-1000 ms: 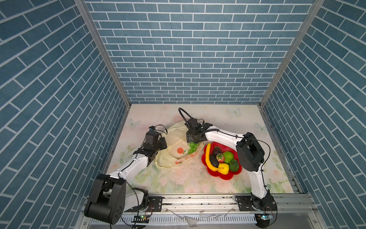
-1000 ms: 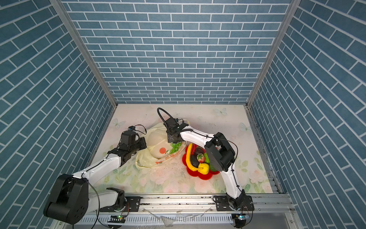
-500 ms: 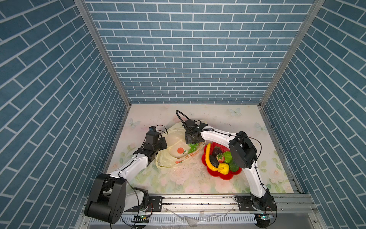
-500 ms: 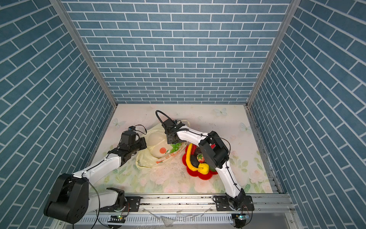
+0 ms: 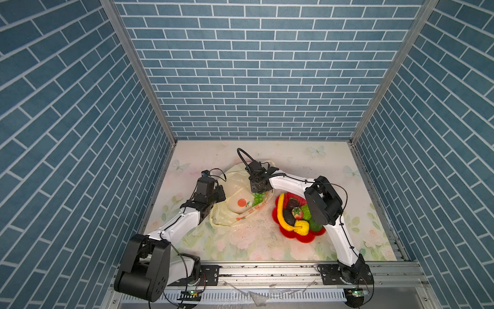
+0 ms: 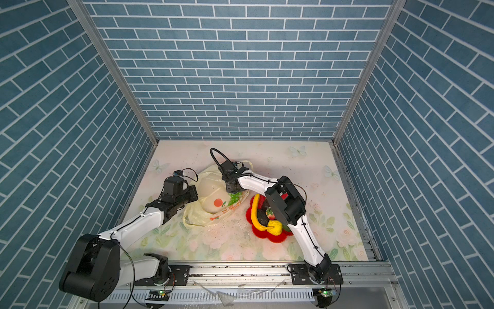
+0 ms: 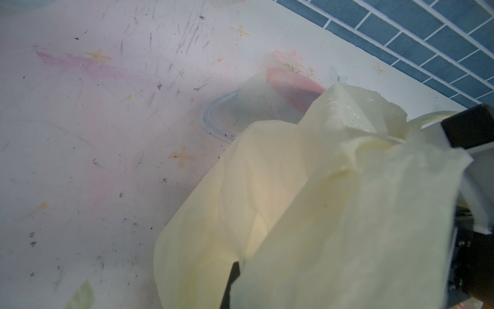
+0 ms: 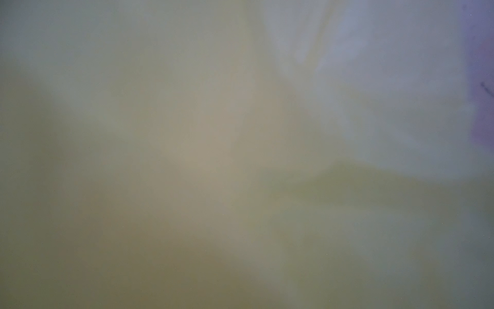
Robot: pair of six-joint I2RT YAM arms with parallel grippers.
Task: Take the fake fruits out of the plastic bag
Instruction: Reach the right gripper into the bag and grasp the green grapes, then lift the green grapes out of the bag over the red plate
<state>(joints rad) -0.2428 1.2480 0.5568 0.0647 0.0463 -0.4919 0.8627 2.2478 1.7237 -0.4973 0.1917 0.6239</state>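
The pale-yellow plastic bag [image 5: 235,206] [image 6: 211,206] lies left of the middle, its mouth toward the right. A green grape bunch [image 5: 258,198] [image 6: 235,198] shows in that mouth. My right gripper [image 5: 257,190] [image 6: 233,190] points down right over the grapes, and its jaws are hidden there. Bag film fills the right wrist view. My left gripper [image 5: 219,193] [image 6: 193,195] is shut on the bag's left edge. In the left wrist view the bag [image 7: 334,214] drapes over one dark finger [image 7: 232,278]. Other fake fruits lie on the plate: banana [image 5: 280,214], strawberry [image 5: 297,213], yellow knobbly ball [image 5: 302,227].
A red flower-shaped plate [image 5: 302,236] [image 6: 270,236] sits right of the bag under my right arm's elbow [image 5: 320,203]. It also carries dark brown pieces [image 5: 288,218] and green fruits [image 5: 316,226]. Brick-patterned walls close in the floral table on three sides.
My right arm's elbow swung left and its gripper sank slightly lower over the grape bunch in the bag's mouth. The left arm and the bag stayed put.
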